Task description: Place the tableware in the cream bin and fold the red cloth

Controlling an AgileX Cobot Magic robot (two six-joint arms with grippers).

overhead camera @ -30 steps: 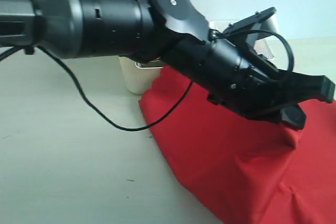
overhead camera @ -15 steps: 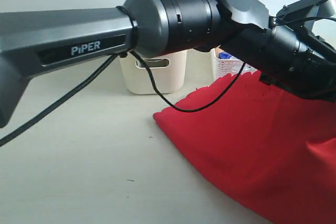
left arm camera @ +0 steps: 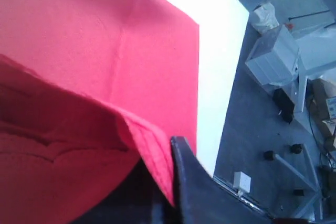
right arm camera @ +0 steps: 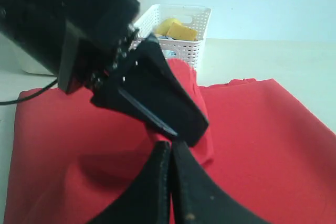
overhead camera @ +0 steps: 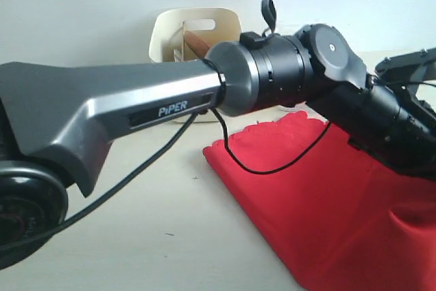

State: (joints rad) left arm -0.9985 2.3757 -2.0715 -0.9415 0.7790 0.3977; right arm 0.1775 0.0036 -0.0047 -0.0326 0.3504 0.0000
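The cloth (overhead camera: pixel 320 202) is spread on the table (overhead camera: pixel 136 236) before the bin (overhead camera: pixel 167 32), its length running away from the bin. A raised fold is clamped by the left gripper (right arm camera: pixel 190 131). The right gripper (right arm camera: pixel 170 149) is pressed together beside that fold. Only in the right wrist view is a basket (right arm camera: pixel 178 30) shown clearly.

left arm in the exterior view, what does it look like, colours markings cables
The left arm is a grey angular link with white PiPER lettering on a dark inset, then black cylindrical joints and a round cap with a centre screw. A thin black cable loops loosely beneath it.
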